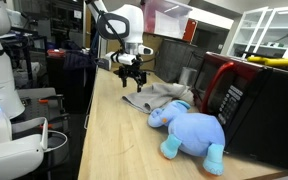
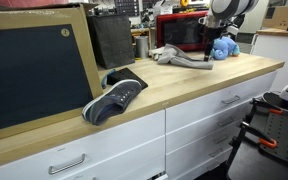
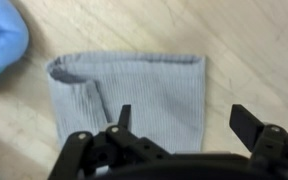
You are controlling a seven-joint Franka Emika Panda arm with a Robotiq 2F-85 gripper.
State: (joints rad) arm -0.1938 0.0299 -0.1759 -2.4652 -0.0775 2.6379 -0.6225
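Pincer (image 3: 184, 120) fingers stand wide apart with nothing between them, so it is let go and holds no thing. It hangs just above a grey cloth (image 3: 149, 85), over the edge of the cloth that is far from the blue toy elephant (image 3: 2, 35). I cannot tell if the fingers touch the cloth, but they look a little way up.

The cloth lies rumpled on the wooden counter (image 3: 269, 45), just beside the toy elephant. The side of it nearer the toy looks folded over. A red and black microwave (image 1: 249, 95) stands close to the toy elephant. A dark shoe (image 2: 114, 100) lies well apart from the toy elephant, far along the counter.

I think the step in hand is the hover: fingers wide and lined up over the cloth, ready to pick it up. A grab from here calls for going straight down until both fingers press on the cloth, then squeezing so the cloth bunches up between them. The cloth is thin, so the fingers must go very low or they will shut on air. They should also keep away from the toy elephant so it does not get bumped
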